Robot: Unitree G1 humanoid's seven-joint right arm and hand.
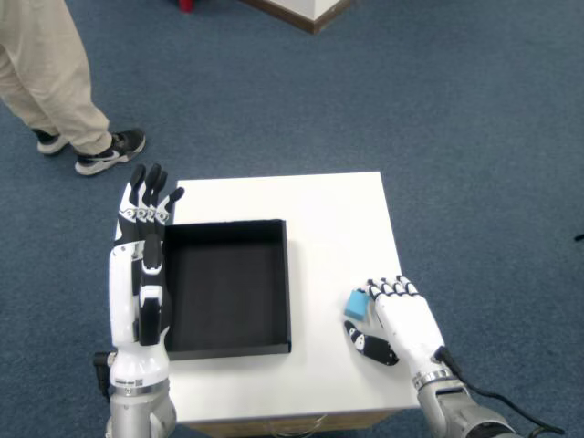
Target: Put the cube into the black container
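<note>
Your white table [319,214] sits on blue carpet [456,109], a person's legs [55,82] nearby. Your right hand [397,319] lies knuckles up, at the small blue cube [357,304]; whether it truly grips, I cannot tell. The square black container [228,287] sits left of it

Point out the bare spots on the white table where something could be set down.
The white table is bare behind the black container, and on the strip from its right wall to the right edge. It is crowded at the front right, where the right hand is, at the blue cube. The container itself holds nothing.
</note>
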